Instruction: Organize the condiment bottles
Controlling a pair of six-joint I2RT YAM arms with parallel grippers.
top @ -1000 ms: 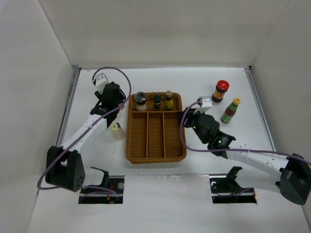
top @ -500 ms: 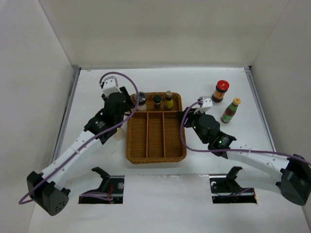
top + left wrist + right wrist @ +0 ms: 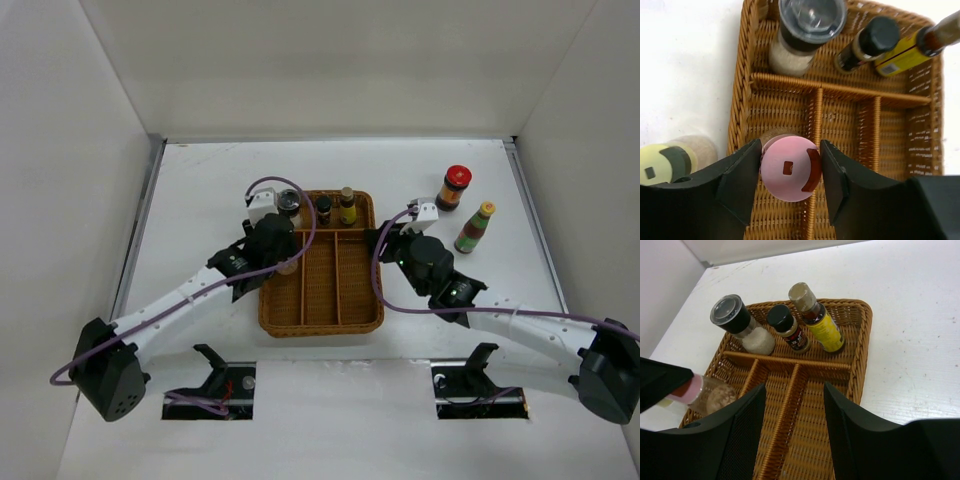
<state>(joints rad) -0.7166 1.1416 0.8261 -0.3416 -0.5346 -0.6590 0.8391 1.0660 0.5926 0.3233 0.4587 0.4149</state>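
White table (image 3: 200,190). Pink-capped bottle (image 3: 790,167) above left long compartment of wicker tray (image 3: 740,100), pinched in left gripper (image 3: 790,172). Far compartment: grey-lidded jar (image 3: 807,25), slim dark bottle (image 3: 867,42), yellow-labelled bottle (image 3: 905,50). Right gripper (image 3: 792,395) spread, empty.

- Pink-capped bottle (image 3: 788,169): pink top with a dark red tab.
- Tray (image 3: 900,145): brown woven wicker.
- Grey-lidded jar (image 3: 810,20): black collar, white grains.
- Slim bottle (image 3: 827,332): dark label.
- Red-lidded jar (image 3: 456,187): dark body.
- Pale-yellow-capped bottle (image 3: 660,167): black tab.
- Worktop (image 3: 200,180): white.
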